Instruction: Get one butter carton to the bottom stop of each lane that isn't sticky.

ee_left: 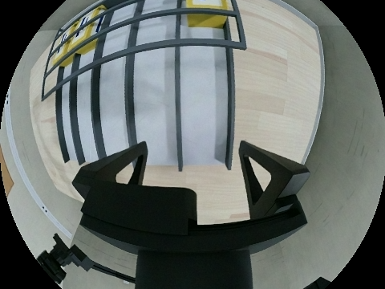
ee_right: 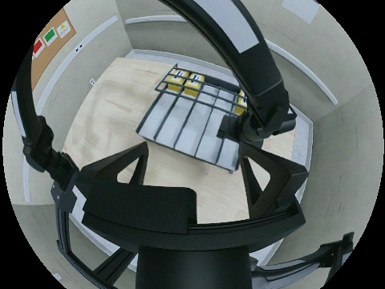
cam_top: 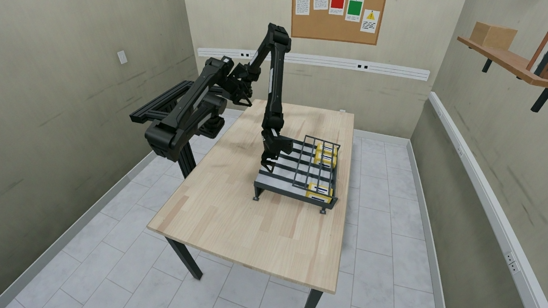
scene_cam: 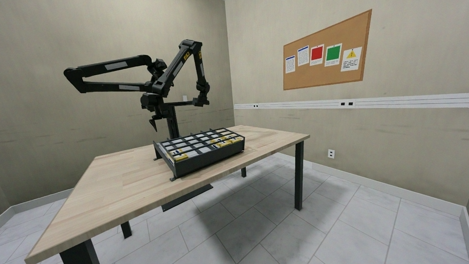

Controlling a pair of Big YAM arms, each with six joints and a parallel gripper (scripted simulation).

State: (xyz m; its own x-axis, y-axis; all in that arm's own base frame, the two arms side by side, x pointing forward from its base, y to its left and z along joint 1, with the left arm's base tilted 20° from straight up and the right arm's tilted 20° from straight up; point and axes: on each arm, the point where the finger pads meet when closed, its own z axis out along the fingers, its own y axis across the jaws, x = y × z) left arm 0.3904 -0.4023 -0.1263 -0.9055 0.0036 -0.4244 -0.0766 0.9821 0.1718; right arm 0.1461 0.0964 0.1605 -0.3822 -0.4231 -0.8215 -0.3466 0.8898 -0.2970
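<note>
1. Butter cartons, three of them, are yellow with white tops and dark blue bars. The first (cam_top: 326,147) (scene_cam: 233,138) (ee_left: 62,50) (ee_right: 177,81) lies low in one outermost lane.
2. The second carton (cam_top: 325,158) (scene_cam: 222,142) (ee_left: 83,34) (ee_right: 194,85) lies in the next lane, level with its neighbour (a neat pair, those two).
3. The third carton (cam_top: 319,192) (scene_cam: 178,155) (ee_left: 206,18) (ee_right: 241,103) lies low in the opposite outermost lane, with the remaining lanes between it and the pair. All three are near the bottom stop; I cannot tell whether they touch it.
4. Dark dividers edge the pale lanes of the shelf (cam_top: 291,194) (scene_cam: 208,157) (ee_left: 230,100) (ee_right: 176,149). A grid of bars (cam_top: 321,140) (scene_cam: 234,132) (ee_left: 176,42) (ee_right: 165,78) covers the low part; the upper lane ends are open from above.
5. Left gripper (cam_top: 268,164) (scene_cam: 154,124) (ee_left: 193,146) stands wide, with nothing between its fingers, above the high end of the shelf on the third carton's side. Its fingers are apart from that carton.
6. Right gripper (cam_top: 243,100) (ee_right: 193,146) is also spread wide, holding nothing, up and well apart from the shelf.
7. Bare wood of the table (cam_top: 230,214) (scene_cam: 108,173) (ee_left: 277,80) (ee_right: 104,104) borders the shelf, broad beyond both outer lanes and narrow beyond the stop.
</note>
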